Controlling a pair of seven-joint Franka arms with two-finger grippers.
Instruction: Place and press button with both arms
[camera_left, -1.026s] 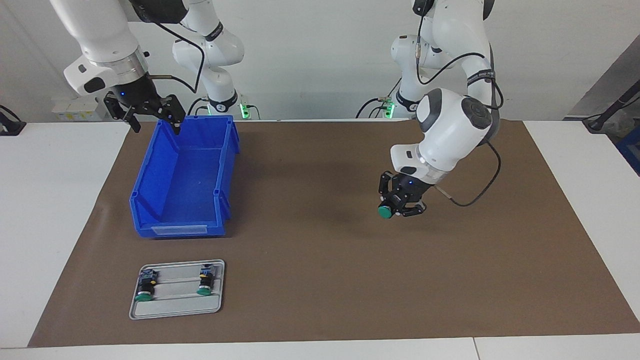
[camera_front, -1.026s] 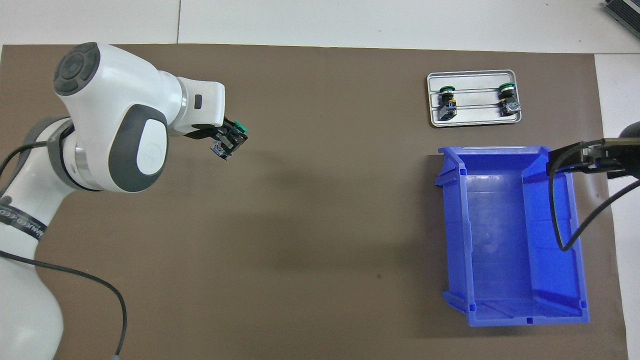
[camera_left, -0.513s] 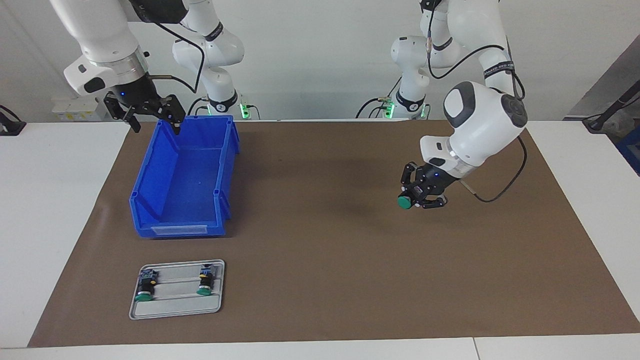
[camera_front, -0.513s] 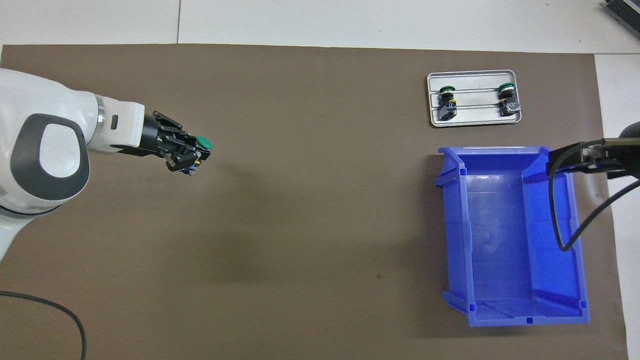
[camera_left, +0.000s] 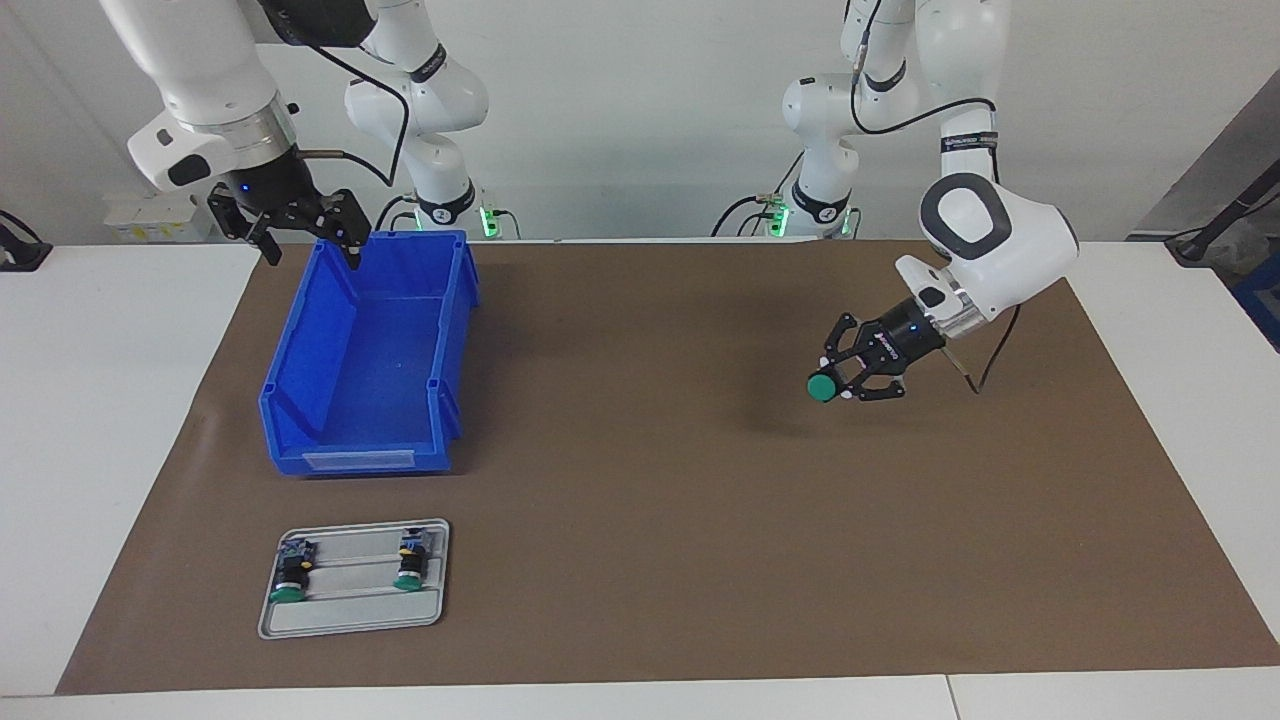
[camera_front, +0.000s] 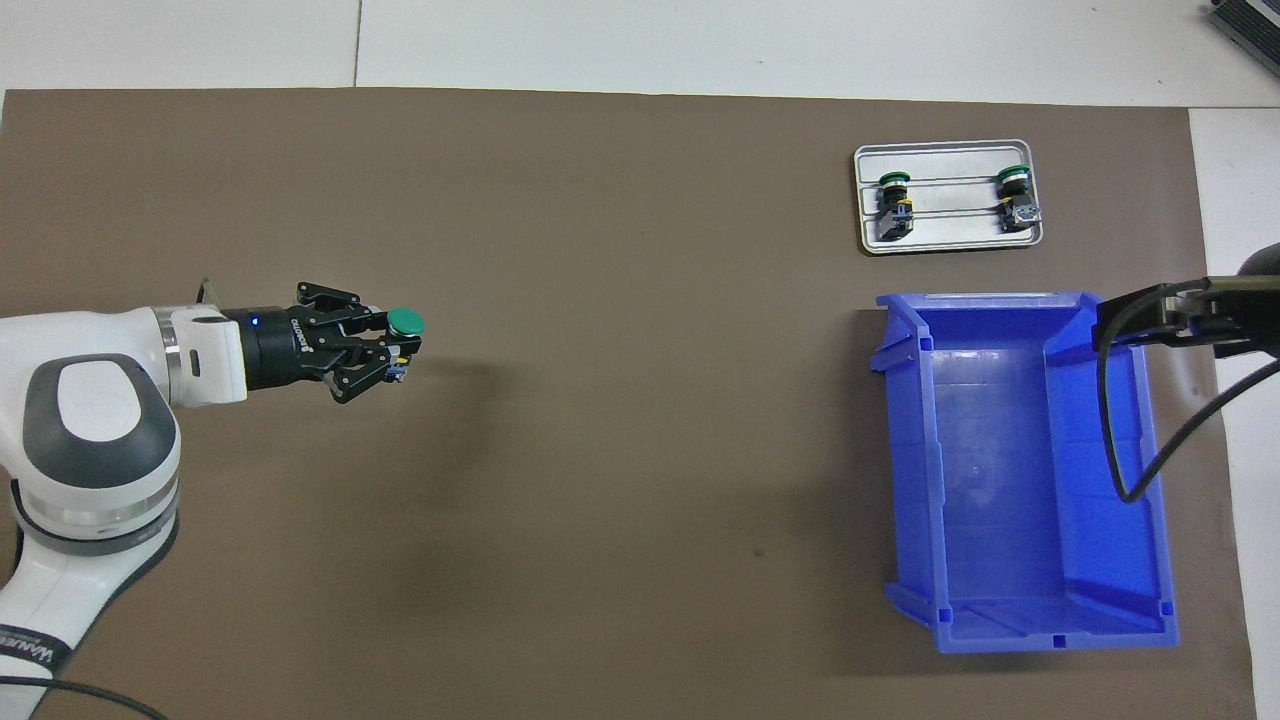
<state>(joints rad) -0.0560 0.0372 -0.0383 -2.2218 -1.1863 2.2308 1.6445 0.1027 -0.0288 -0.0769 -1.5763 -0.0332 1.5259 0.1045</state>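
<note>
Brown mat (camera_left: 640, 520) — covers most of the white table (camera_left: 100, 400); all items below lie on or hang over it.

Left gripper (camera_left: 846, 380) — raised over bare mat toward the left arm's end of the table, tilted about halfway to level, its fingers pinching the button (camera_left: 823, 387). The button is clear of the mat, its green cap facing away from the wrist, its shadow on the mat below; in the overhead view the cap (camera_front: 405, 320) shows beyond the fingertips.

Right gripper (camera_left: 305, 238) — waiting in the air over the nearer corner of the blue bin (camera_left: 370, 350), fingers spread apart and holding nothing.

Blue bin — open-topped, nothing seen inside; stands toward the right arm's end of the table.

Metal tray (camera_left: 355, 615) — farther from the robots than the bin, just beside its short end. Carries two more buttons, lying on their sides and apart from each other: one (camera_left: 290, 575) by the tray's outer end, one (camera_left: 410, 566) toward its inner end.
</note>
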